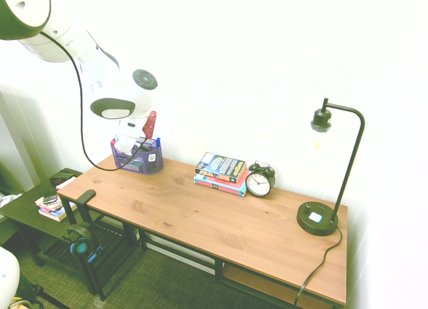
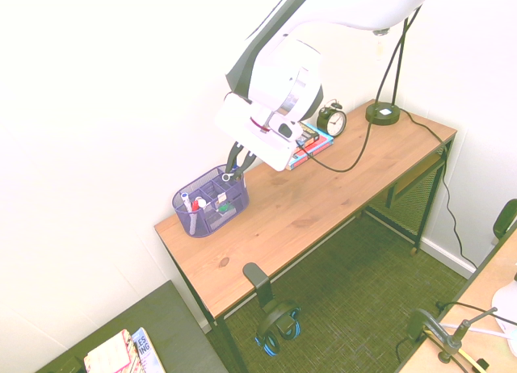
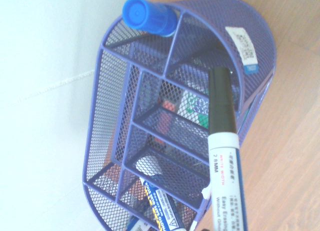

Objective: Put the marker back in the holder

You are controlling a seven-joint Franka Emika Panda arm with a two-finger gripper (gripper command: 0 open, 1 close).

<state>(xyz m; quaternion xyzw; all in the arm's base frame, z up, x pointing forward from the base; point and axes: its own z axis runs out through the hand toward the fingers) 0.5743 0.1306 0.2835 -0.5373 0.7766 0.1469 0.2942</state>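
- First exterior view: my tool [image 1: 136, 146] hangs directly over the holder [image 1: 138, 158], which sits at the desk's [image 1: 221, 219] far left corner by the wall. The arm hides the fingers and the marker here. Books [image 1: 221, 173] and a clock [image 1: 258, 182] stand well apart to the right.
- Second exterior view: my tool [image 2: 235, 170] is just above the holder's [image 2: 208, 203] right-hand end, fingers drawn narrow; what they pinch is too small to make out. The holder lies down and left of the tool.
- Wrist view: the marker [image 3: 224, 156] rises from the frame edge, so I judge it held. Its long axis runs along my tool's pointing line, black cap leading, the cap tip over the holder's [image 3: 100, 131] rim beside the round end compartment. A blue-capped pen [image 3: 149, 16] stands in the far end cell. The coming move, I judge, is to lower the marker cap-first into an open cell.
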